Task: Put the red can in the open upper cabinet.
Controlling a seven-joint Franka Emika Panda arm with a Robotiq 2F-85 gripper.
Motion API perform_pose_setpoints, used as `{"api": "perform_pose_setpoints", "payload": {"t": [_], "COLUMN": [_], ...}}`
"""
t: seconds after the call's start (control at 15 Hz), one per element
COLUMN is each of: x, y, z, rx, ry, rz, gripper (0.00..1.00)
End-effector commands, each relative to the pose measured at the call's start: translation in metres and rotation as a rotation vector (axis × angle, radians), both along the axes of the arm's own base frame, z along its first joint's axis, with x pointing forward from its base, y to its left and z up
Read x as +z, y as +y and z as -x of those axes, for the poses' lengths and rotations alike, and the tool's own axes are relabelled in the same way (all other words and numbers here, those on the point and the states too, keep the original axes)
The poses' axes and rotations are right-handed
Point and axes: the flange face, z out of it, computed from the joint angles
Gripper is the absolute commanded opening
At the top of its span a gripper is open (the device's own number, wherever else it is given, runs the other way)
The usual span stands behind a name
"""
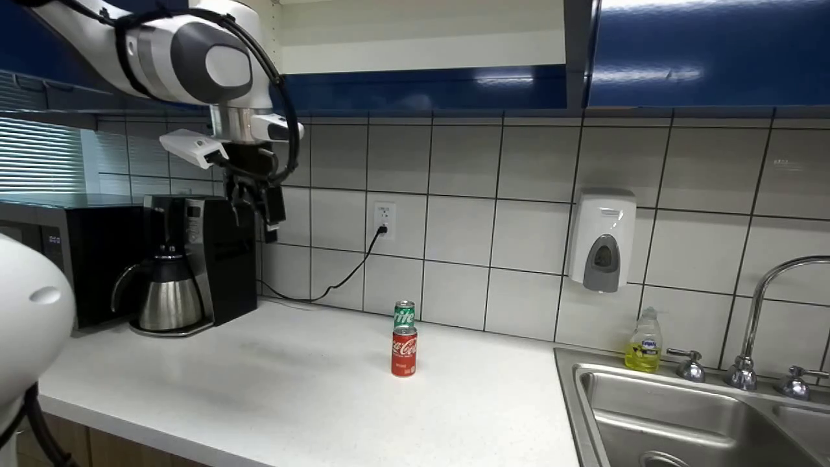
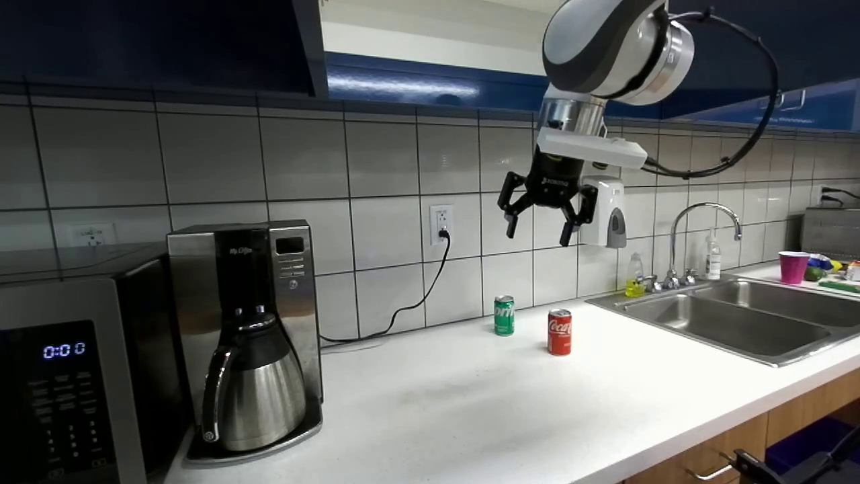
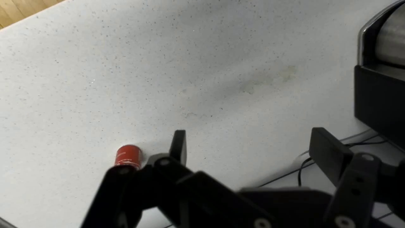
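The red can (image 1: 404, 353) stands upright on the white counter, and it also shows in an exterior view (image 2: 559, 333). In the wrist view the red can (image 3: 129, 155) is at the lower left, partly hidden by a gripper finger. The open upper cabinet (image 1: 421, 39) is on the wall above, its pale interior showing; it also shows in an exterior view (image 2: 430, 37), partly behind the arm. My gripper (image 2: 538, 235) is open and empty, pointing down well above the counter, below the cabinet. It also shows in an exterior view (image 1: 256, 220) and the wrist view (image 3: 248, 142).
A green can (image 2: 504, 316) stands near the red can, closer to the wall. A coffee maker (image 2: 245, 336) and microwave (image 2: 74, 363) stand at one end. A cord (image 2: 420, 296) runs to the outlet. A soap dispenser (image 1: 603, 240) hangs near the sink (image 1: 570, 402).
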Motion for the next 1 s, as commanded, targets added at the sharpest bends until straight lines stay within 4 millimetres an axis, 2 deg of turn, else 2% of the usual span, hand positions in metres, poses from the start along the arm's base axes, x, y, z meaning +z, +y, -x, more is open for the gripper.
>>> {"api": "perform_pose_setpoints", "payload": {"t": [0.0, 0.6, 0.93], "x": [-0.021, -0.081, -0.128], "y": [-0.032, -0.114, -0.151], "z": [-0.014, -0.036, -0.045], "rx": [-0.061, -0.184, -0.185], "ry": [-0.007, -0.024, 0.022], "rz": [0.017, 0.036, 0.038], "gripper": [1.0, 1.0, 1.0]}}
